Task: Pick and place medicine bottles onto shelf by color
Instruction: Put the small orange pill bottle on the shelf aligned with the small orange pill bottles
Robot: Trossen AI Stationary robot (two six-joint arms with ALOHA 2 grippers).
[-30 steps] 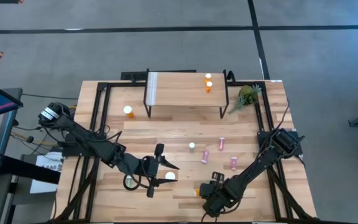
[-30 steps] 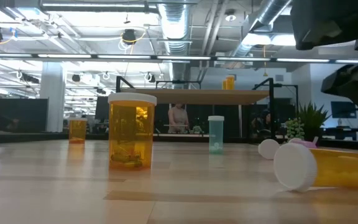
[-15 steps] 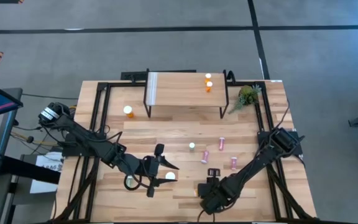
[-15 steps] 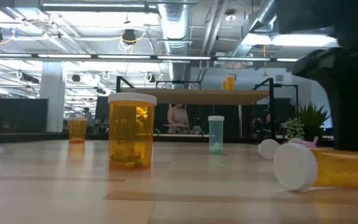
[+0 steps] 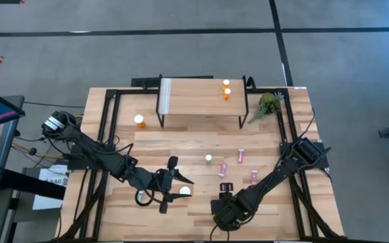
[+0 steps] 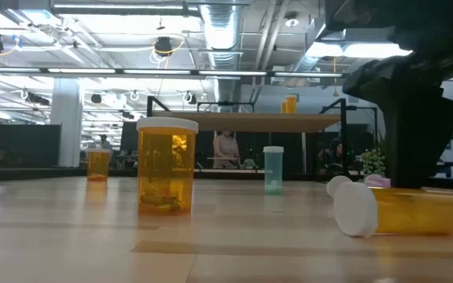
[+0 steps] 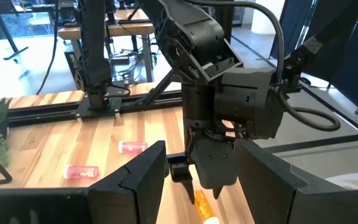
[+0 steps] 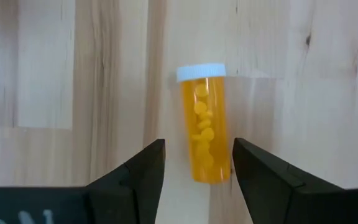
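Observation:
A small orange medicine bottle (image 8: 204, 127) with a white cap (image 8: 201, 72) lies on its side on the table near the front edge. My right gripper (image 8: 199, 155) points down over it, open. Its fingers stand on either side of the bottle's bottom end. The high view hides this bottle under my right gripper (image 5: 223, 204). My left gripper (image 5: 179, 172) hangs level above the table, open, nothing between its fingers. A large orange bottle (image 6: 166, 165) stands upright below it. The shelf (image 5: 201, 101) at the far side carries two orange bottles (image 5: 226, 88). My right gripper comes from above, its fingers lying across the lying orange bottle. One finger (image 8: 247, 165) stands close against the side of the bottle's bottom end (image 8: 224, 163). I cannot tell whether it touches. The bottle rests on the table.
A pale green bottle (image 5: 209, 159) stands mid-table. Three pink bottles (image 5: 240, 156) lie to its right. A small orange bottle (image 5: 139, 120) stands left of the shelf. Another white-capped bottle (image 5: 140, 197) sits under my left arm. A plant (image 5: 270, 102) stands at the far right.
My right gripper has moved a little toward the table's left edge and rolled about its own axis. The lying orange bottle has turned slightly on the table, its cap end swinging toward the left.

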